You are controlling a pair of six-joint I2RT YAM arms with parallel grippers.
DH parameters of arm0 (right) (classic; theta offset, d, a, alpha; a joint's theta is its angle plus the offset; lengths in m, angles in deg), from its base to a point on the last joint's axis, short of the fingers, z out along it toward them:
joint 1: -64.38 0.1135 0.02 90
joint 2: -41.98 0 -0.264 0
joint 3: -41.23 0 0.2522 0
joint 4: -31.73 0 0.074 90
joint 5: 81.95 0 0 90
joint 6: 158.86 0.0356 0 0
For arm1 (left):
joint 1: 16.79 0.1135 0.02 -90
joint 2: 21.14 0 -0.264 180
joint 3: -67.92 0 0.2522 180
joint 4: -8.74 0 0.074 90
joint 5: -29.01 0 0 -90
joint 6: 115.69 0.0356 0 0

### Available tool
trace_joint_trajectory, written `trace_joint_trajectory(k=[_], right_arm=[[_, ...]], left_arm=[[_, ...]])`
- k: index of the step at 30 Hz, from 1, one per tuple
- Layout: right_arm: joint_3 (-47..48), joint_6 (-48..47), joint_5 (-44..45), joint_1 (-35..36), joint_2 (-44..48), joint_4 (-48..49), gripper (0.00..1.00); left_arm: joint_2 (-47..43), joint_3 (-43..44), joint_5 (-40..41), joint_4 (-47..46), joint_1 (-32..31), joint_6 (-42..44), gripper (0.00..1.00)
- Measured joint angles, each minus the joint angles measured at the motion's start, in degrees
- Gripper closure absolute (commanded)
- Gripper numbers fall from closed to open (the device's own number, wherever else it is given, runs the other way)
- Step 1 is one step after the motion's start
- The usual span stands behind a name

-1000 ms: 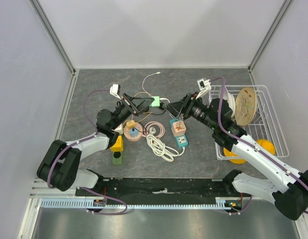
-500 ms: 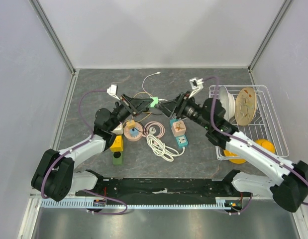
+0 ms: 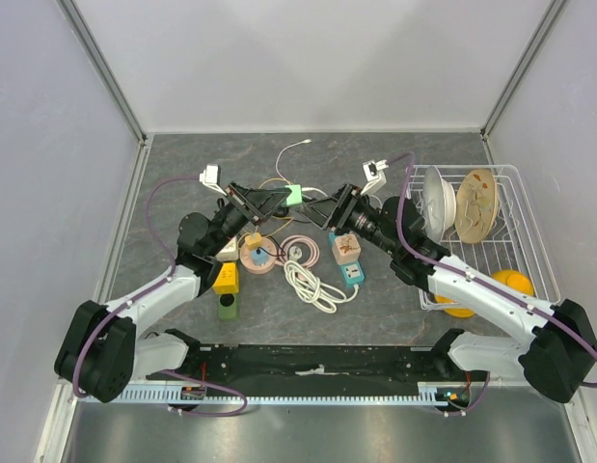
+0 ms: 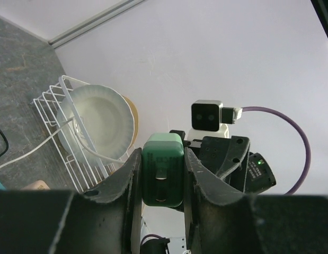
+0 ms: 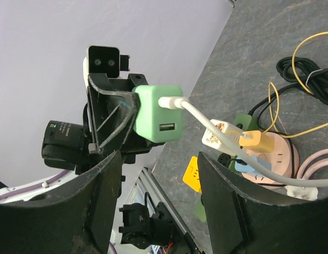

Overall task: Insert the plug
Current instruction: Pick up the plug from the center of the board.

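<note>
A green charger (image 3: 294, 196) is held above the table (image 3: 182, 154), clamped between the two fingers (image 4: 126, 180) of the left gripper (image 3: 279, 199), whose jaws are closed against its sides. In the left wrist view the charger is seen end-on between those fingers, with a small metal part on its face. A white cable (image 5: 206, 119) is plugged into the side of the charger that is turned towards the right arm, and a free port is seen just below that connection in the right wrist view. From there the cable is led down and away over the table; where it ends cannot be told.

The right gripper (image 3: 327, 207) is pointed at the charger from the other side and is near it. Its fingers are spread wide and nothing is gripped between them.

Below the charger, a round pink power strip (image 3: 257, 256) is placed on the table, with a yellow plug (image 5: 254, 139) and a blue plug (image 5: 216, 132) on top of it. A peach cube socket (image 3: 345, 247) is set on top of a teal socket block (image 3: 353, 273) under the right gripper, and a coiled white cord (image 3: 312, 285) is laid just left of them. A yellow block (image 3: 227, 279) and a green block (image 3: 227, 307) are found nearer the left arm. At the right edge a wire rack (image 3: 472, 167) is seen, with a white plate (image 3: 435, 198) stood upright in it.
</note>
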Motion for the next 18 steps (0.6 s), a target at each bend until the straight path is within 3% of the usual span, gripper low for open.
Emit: trace_joint_trajectory(k=[11,18], right_arm=[[-4.0,3.8,3.2,0.5,-1.6,12.9,0.37],[-4.2,5.7,3.3,0.5,-4.1,19.2,0.46]], left_arm=[[-0.4,0.0,0.1,0.0,-1.7,-1.7,0.98],[-2.3,-1.0,1.0,0.0,-1.8,-2.4,0.98]])
